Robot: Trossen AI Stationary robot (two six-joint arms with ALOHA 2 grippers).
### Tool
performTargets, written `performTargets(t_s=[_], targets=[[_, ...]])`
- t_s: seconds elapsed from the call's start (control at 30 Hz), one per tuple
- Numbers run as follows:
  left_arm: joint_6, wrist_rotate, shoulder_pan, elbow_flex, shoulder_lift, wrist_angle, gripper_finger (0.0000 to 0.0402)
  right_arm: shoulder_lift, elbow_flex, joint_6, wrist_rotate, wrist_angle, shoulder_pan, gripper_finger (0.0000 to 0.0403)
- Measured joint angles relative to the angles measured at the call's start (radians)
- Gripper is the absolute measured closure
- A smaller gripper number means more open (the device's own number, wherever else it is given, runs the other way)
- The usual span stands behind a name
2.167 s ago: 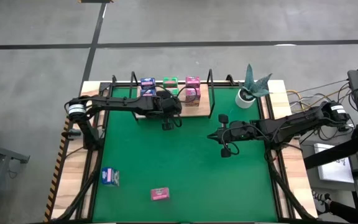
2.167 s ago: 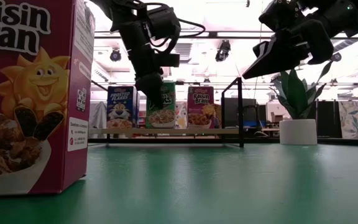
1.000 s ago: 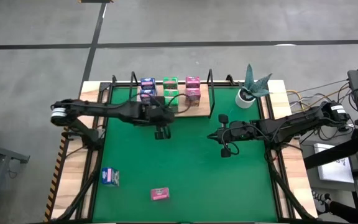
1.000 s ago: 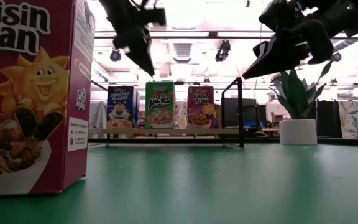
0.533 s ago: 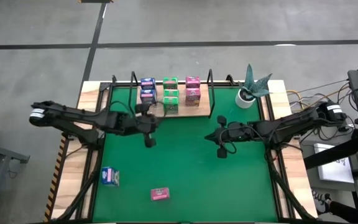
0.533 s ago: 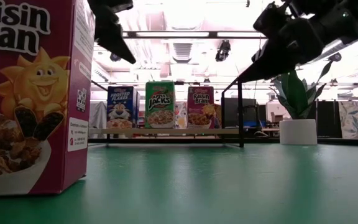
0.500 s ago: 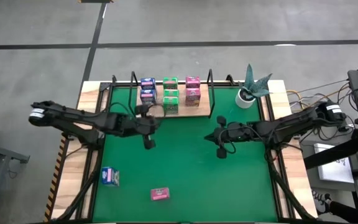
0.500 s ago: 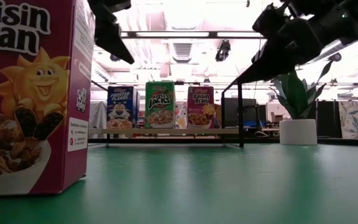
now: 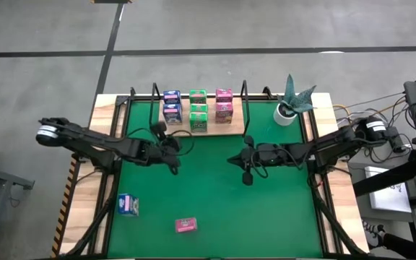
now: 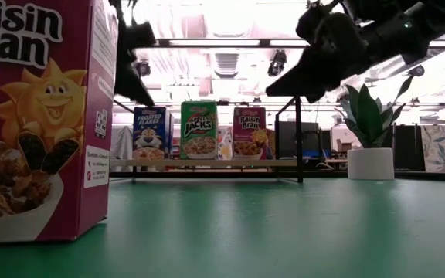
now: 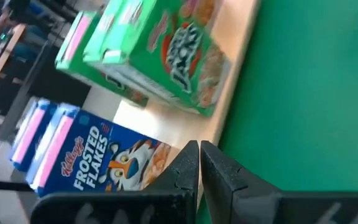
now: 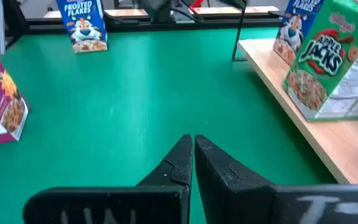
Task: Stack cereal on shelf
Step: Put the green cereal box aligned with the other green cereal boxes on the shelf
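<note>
Both arms reach over the green mat (image 9: 215, 195), left tool (image 9: 173, 164) and right tool (image 9: 245, 173) pinched together, empty

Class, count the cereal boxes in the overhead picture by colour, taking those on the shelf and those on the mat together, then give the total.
Blue boxes: 3
Green boxes: 3
Pink boxes: 3
Total: 9

Open green mat (image 9: 215, 202) lies between the left gripper (image 9: 173, 165) and right gripper (image 9: 246, 175); shelf (image 9: 226, 128) boxes stand just beyond both.
</note>
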Motion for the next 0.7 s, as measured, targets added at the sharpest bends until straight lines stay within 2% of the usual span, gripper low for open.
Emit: performTargets(t_s=[0.2,0.37,0.47,0.7], targets=[[0.103,0.045,0.075,-0.124,0.031,0.322,0.0402,0.007,0.043,-0.028,0.005,-0.007,-0.010,0.0394],[0.178,0.045,0.123,-0.172,0.069,0.538,0.0402,0.006,0.081,-0.053,0.016,-0.020,-0.051,0.0394],[0.214,0.045,0.160,-0.175,0.097,0.606,0.0402,0.007,0.123,-0.066,0.016,-0.089,-0.086,0.0394],[0.218,0.045,0.228,-0.177,0.164,0.653,0.0402,0.013,0.272,-0.134,0.017,-0.272,-0.157,0.0394]])
